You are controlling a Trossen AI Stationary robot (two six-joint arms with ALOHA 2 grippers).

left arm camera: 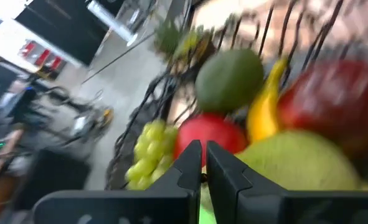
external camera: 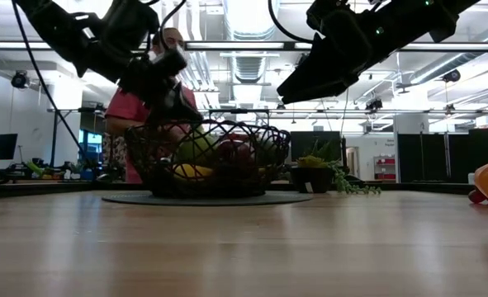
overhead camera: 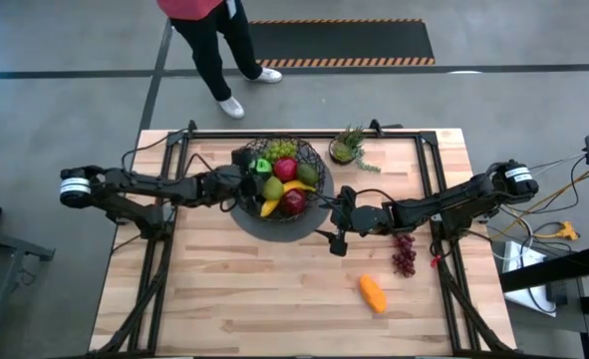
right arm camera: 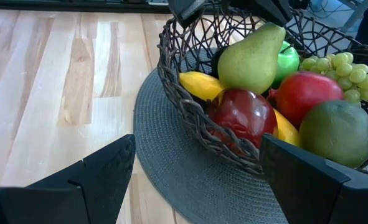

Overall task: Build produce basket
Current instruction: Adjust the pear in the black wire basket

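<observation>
1. Two pieces of produce are not yet in the basket: purple grapes and an orange piece, both lying on the tabletop.
2. My right gripper hangs just outside the basket rim, fingers spread wide and holding nothing.
3. From it, I read the grapes at about 4 o'clock and near, the orange piece at about 5 o'clock and farther, its long axis running 11 to 5.
4. My left gripper, fingers pressed together, sits at the basket's opposite rim, so I judge the right arm is the nearer one.
</observation>
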